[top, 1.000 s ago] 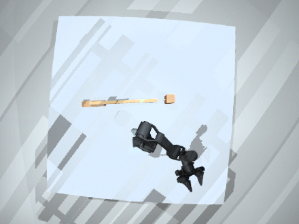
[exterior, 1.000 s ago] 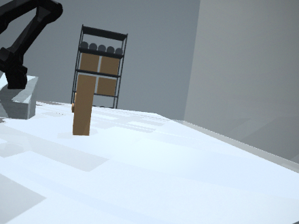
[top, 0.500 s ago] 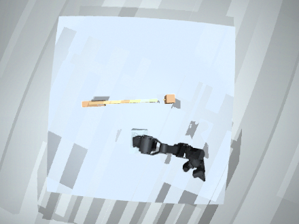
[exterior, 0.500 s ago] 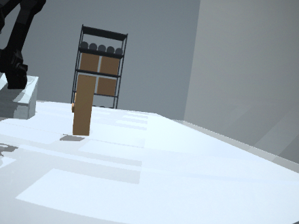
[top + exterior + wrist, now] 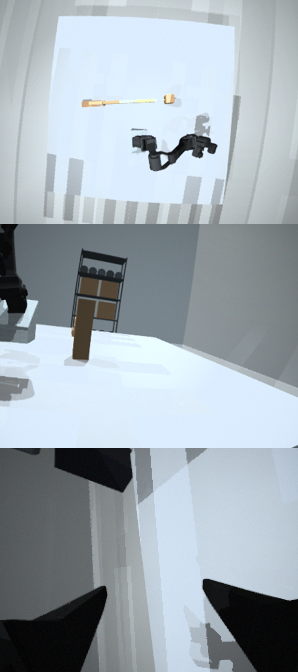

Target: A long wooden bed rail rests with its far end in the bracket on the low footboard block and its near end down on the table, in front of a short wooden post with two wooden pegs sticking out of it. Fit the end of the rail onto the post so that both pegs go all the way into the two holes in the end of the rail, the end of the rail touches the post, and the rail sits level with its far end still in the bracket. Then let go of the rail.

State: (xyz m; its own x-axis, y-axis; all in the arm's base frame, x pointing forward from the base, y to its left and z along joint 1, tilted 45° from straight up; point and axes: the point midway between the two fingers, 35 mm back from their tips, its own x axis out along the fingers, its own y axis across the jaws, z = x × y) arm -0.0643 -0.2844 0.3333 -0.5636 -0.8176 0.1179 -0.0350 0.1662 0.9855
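The long thin rail (image 5: 129, 101) runs left to right in the top view, its left end at the footboard block (image 5: 87, 104). Its pale right end stops short of the post (image 5: 169, 99) (image 5: 84, 329), with a visible gap between them. A small peg tip shows on the post's rail side; the rail's holes are too small to see. The post stands upright and hides most of the rail in the exterior view. My gripper (image 5: 205, 151) (image 5: 155, 586) is wide open and empty, well to the right of and below the post in the top view, touching nothing.
The arm's base stands on a pale block (image 5: 25, 329) (image 5: 139, 132), below the rail in the top view. The table's right edge lies beyond the gripper. A shelf rack (image 5: 98, 296) with boxes stands in the background.
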